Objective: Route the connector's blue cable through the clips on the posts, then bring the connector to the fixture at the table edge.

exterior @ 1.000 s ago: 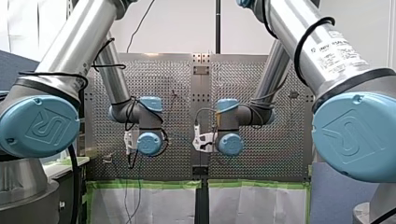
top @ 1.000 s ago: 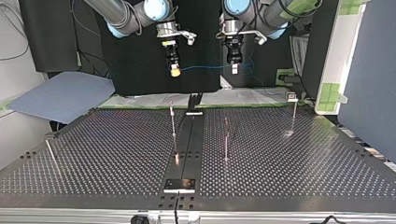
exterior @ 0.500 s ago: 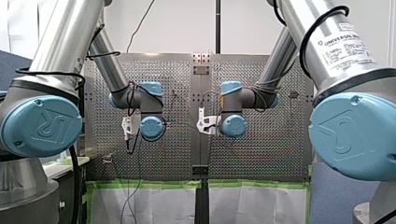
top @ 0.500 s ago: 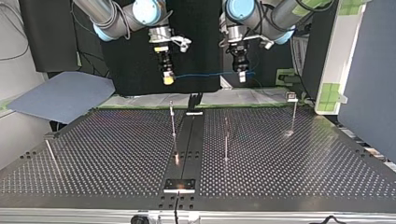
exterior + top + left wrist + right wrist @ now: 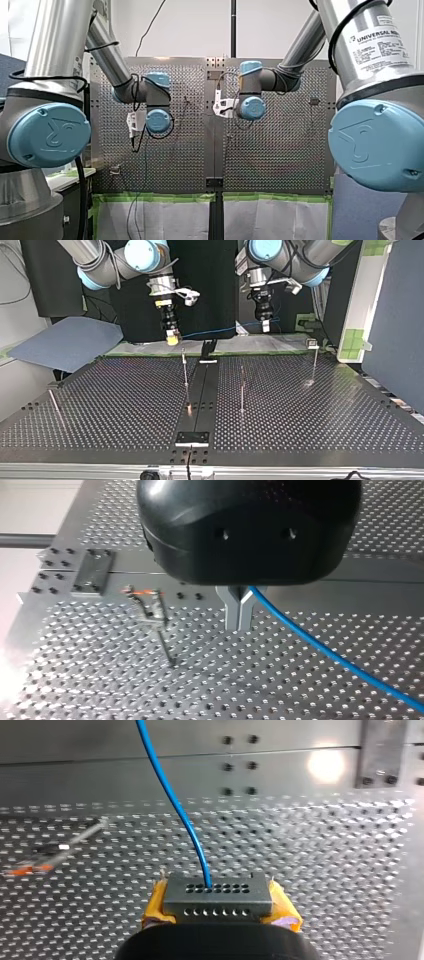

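Perforated metal worktop (image 5: 330, 430) spreads below both arms, with a black backdrop behind its far edge.

My right claw (image 5: 220, 912) is clamped on the grey connector (image 5: 218, 895), squeezed between yellow pads (image 5: 283, 909) on either side. The blue cable (image 5: 175, 805) leaves one hole in the connector's upper row and runs away ahead of the claw over the worktop.

My left claw (image 5: 239, 614) has its metal fingers (image 5: 233, 611) pressed together. The cable comes out at their base and slants off to one side above the holes. A clip post (image 5: 159, 625) with an orange mark stands beside this claw, apart from it.

In the top view the right claw hangs at the left of centre, over the worktop's far edge. It is above and just to the left of the nearest post (image 5: 185, 367). The cable runs from there in a shallow sag to the left claw at the view's right, clear of every post.

A middle post (image 5: 242, 390) stands right of the black centre rail (image 5: 200, 390), and a corner post (image 5: 314, 362) carries a small clip at its tip. A slanted rod (image 5: 54, 402) sits far to the left. A small plate (image 5: 191, 438) closes the rail's near end at the worktop edge. A blue-grey sheet (image 5: 65, 342) lies off the far left corner.

My right arm's label (image 5: 376, 39) reads "UNIVERSAL"; the smaller print cannot be read.
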Motion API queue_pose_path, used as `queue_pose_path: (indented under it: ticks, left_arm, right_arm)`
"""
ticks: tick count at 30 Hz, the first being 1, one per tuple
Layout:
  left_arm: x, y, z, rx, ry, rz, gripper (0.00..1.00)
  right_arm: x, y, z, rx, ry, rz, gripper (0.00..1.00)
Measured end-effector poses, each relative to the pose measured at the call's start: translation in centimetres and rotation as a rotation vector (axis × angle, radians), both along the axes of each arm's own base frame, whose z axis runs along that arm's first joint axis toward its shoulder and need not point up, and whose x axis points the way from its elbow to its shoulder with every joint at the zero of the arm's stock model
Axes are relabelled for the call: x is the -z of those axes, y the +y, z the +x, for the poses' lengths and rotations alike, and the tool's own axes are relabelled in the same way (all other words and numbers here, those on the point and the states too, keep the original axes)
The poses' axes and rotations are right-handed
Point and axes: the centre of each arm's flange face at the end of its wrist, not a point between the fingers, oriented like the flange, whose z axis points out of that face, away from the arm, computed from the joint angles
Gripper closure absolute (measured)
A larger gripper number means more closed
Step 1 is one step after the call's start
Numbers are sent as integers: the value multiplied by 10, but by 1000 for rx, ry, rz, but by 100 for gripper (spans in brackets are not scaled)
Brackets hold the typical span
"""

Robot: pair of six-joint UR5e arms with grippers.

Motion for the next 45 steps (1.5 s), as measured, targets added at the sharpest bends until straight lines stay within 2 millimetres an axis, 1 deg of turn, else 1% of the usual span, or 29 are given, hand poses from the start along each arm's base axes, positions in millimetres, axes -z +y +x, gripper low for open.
queue_pose_path:
  ticks: [4,7,9,10,13,18,23,31,34,45]
  left_arm:
    - [-18,1,9,10,-22,-12,100]
    - [-35,0,15,24,-43,-23,100]
    - [-44,-1,19,34,-56,-28,100]
    - [-51,-3,23,43,-67,-33,100]
    - [-63,-5,32,56,-91,-46,100]
    - [-76,-5,45,63,-114,-59,100]
    - [-75,-1,55,63,-108,-55,100]
    - [-53,0,72,77,-75,-42,100]
    - [-48,0,80,80,-71,-42,100]
    - [-58,9,105,81,-87,-45,100]
  right_arm:
    - [-25,-6,-4,-7,-17,-17,100]
    - [-35,-10,-5,-15,-23,-24,100]
    - [-36,-14,-5,-23,-19,-20,100]
    - [-36,-18,-5,-28,-15,-16,100]
    - [-31,-26,-5,-35,-10,-8,100]
    - [-24,-40,-7,-34,-11,0,100]
    - [-18,-53,-5,-37,-8,8,100]
    - [-24,-66,-4,-38,-18,-1,100]
    - [-26,-69,-5,-37,-20,-2,100]
    - [-29,-79,-7,-35,-23,-7,100]
